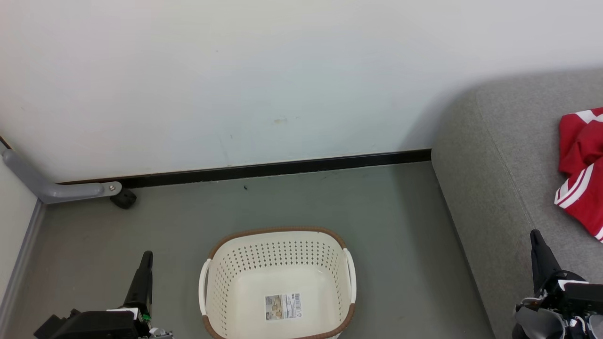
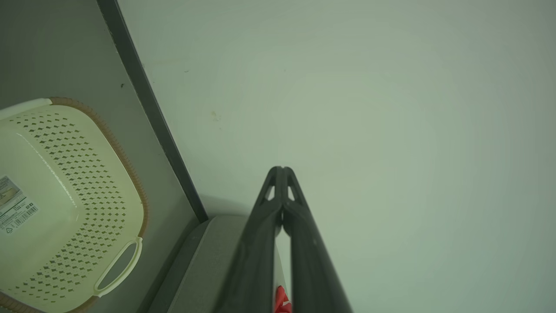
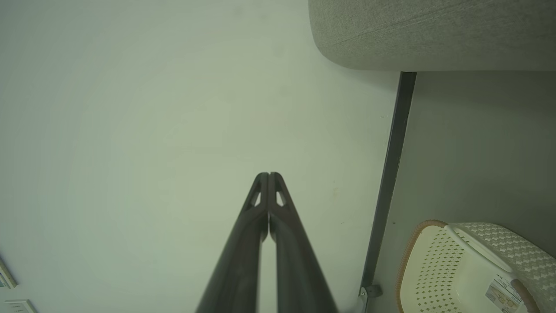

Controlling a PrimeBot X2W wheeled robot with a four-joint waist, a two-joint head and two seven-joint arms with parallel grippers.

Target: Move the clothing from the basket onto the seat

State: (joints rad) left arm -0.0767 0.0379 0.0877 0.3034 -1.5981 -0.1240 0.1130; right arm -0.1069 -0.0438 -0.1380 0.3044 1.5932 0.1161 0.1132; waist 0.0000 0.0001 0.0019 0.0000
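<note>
Now barcode label [image 1: 282, 307] in basket [image 1: 278, 256], unreadable; clothing [image 1: 582, 169] on seat [image 1: 494, 165]; left fingers [image 1: 141, 282], right fingers [image 1: 542, 259] pressed together

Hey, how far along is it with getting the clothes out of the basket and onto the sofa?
Looks finished. The basket holds just its label sticker, and the red clothing lies on the seat. Nothing in hand: left gripper and right gripper are shut and empty. Nothing visibly left.

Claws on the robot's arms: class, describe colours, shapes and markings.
Left claw and right claw each have two long, dark, tapering fingers with small triangular cut-outs near the tips. Black housings carry white trim; the left shows a green spot, the right a grey wrist part.
</note>
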